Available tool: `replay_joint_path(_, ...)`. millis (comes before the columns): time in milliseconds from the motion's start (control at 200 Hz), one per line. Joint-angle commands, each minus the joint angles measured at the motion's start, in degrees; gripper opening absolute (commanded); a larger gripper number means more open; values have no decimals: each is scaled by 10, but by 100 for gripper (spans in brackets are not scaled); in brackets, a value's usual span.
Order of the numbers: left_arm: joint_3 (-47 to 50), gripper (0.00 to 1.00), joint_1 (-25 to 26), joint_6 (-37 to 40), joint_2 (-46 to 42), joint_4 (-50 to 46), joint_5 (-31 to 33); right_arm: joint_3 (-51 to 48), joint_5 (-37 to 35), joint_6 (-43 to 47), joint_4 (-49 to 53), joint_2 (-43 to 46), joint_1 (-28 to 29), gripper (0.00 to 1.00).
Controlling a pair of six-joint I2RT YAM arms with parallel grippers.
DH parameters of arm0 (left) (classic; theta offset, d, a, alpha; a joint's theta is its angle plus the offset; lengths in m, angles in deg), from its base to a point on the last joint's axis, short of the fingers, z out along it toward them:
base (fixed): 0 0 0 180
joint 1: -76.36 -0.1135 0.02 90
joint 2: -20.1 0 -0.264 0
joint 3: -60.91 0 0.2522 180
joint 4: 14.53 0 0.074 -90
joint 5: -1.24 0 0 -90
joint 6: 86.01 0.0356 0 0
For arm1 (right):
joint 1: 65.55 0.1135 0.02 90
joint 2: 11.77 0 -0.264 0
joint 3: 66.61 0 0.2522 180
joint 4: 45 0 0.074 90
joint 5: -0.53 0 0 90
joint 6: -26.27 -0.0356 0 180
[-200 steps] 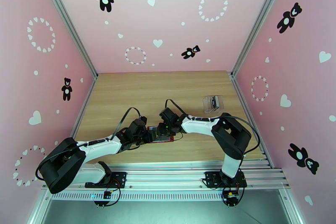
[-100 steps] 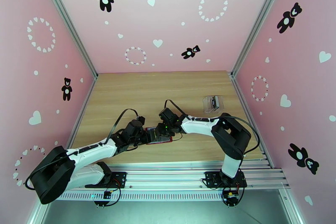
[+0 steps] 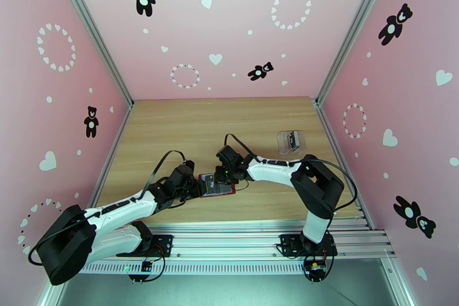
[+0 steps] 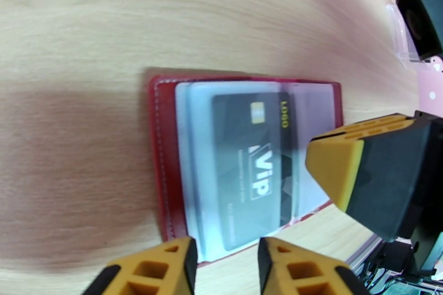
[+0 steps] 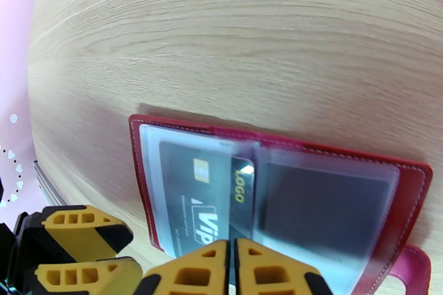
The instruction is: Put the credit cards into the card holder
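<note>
The left gripper (image 4: 223,262), jaws narrowly apart and empty, hovers at the left end of the card holder (image 4: 165,180), which lies open on the table (image 3: 229,123) with a dark credit card (image 4: 243,169) in its clear sleeve, while the right gripper (image 5: 232,268), fingers pressed together, sits over the holder's middle.

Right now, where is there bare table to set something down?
Bare: the far half of the table, back wall to arms, except the clear box far right. Crowded: near centre, where left gripper and right gripper meet over the open card holder.
</note>
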State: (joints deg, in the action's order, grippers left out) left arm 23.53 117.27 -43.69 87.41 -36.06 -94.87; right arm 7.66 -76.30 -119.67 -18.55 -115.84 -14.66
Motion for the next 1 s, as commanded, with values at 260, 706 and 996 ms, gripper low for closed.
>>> replay_joint_path(260,-8,29,-4,5,65,24,5,20,-3,11,23,-19,3,21)
replay_joint_path(706,-6,26,-4,5,69,30,1,18,15,7,2,-29,3,20)
replay_joint_path(996,-4,26,-4,4,64,25,1,9,23,0,-15,-9,3,20)
